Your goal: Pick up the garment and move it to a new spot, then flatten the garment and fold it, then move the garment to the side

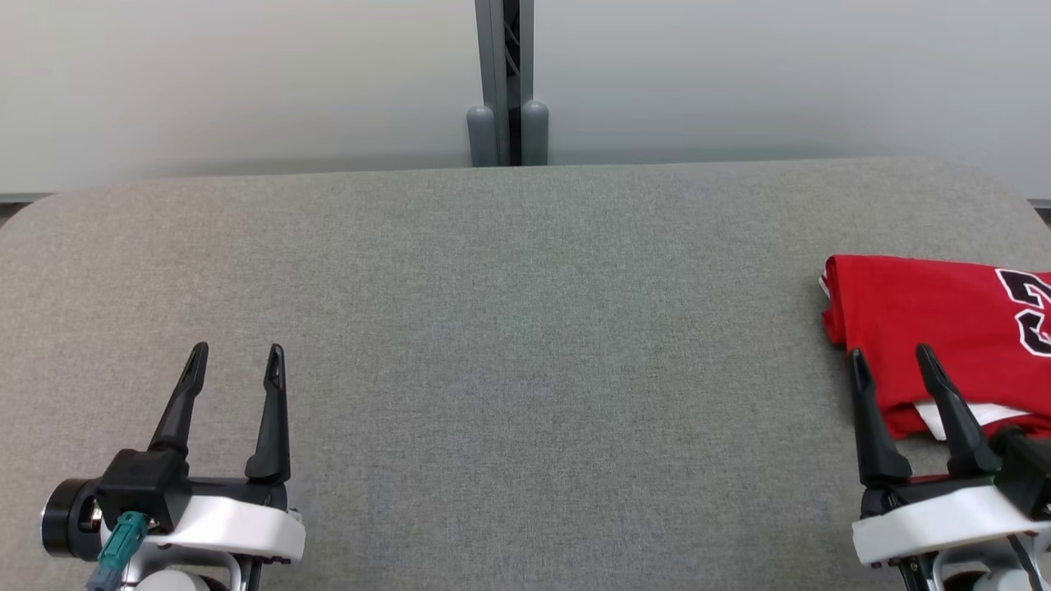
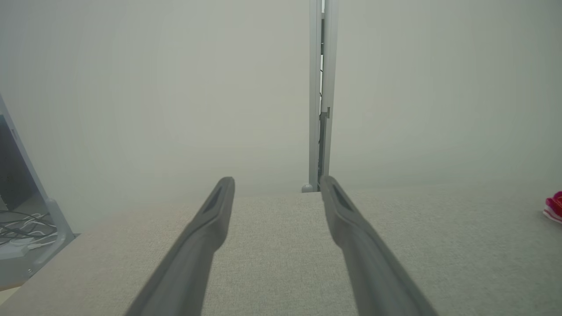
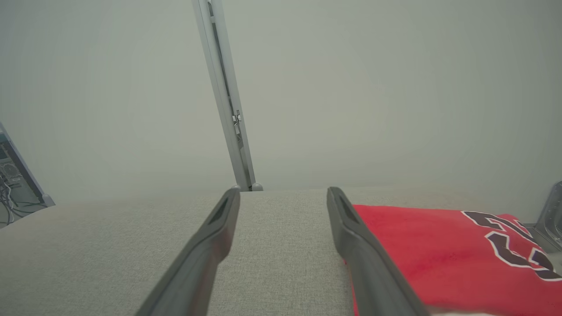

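The garment, a red jersey with a black, white-edged number print, lies folded at the right edge of the grey table; a white piece shows at its near edge. In the right wrist view the garment lies just right of the fingers. My right gripper stands open at the garment's near left corner, its right finger over the red cloth, nothing between the fingers. My left gripper is open over bare table at the lower left, far from the garment. In the left wrist view a red bit of the garment shows far right.
A pale partition wall with a grey post runs behind the table's far edge. Cables and equipment sit beyond the table's left end. A metal part shows past the garment at the right.
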